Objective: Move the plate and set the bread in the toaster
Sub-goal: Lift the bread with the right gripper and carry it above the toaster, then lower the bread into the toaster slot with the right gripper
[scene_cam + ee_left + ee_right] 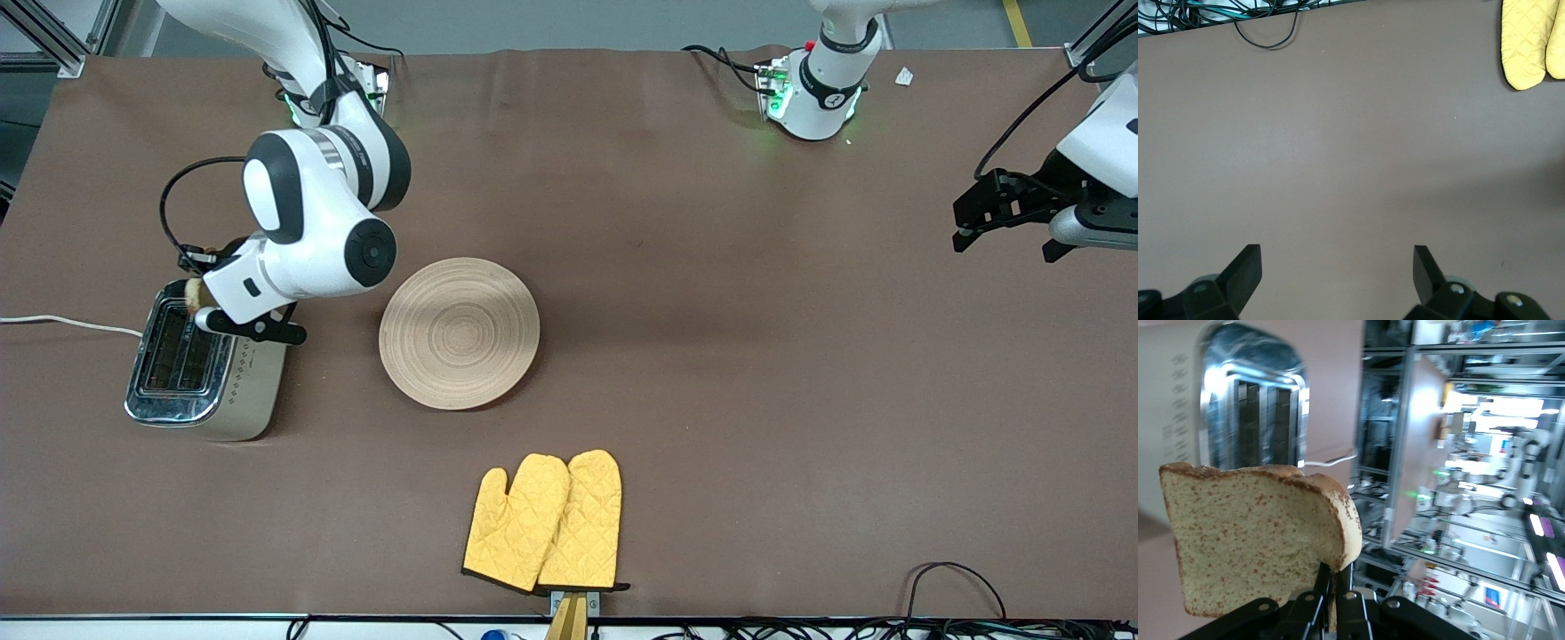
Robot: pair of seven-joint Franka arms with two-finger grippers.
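Observation:
My right gripper (197,298) is shut on the bread (1251,533), a speckled tan slice with a darker crust, held by its edge over the end of the toaster (191,364) that lies farther from the front camera. In the front view only a sliver of the bread (194,289) shows. The toaster (1251,420) has a chrome top with two empty slots. The round wooden plate (459,332) lies empty on the table beside the toaster. My left gripper (973,213) is open and empty, waiting over the bare table at the left arm's end (1337,267).
A pair of yellow oven mitts (547,520) lies near the table's front edge, nearer to the front camera than the plate; they also show in the left wrist view (1533,41). The toaster's white cord (62,322) trails off the table edge. Black cables (956,578) lie along the front edge.

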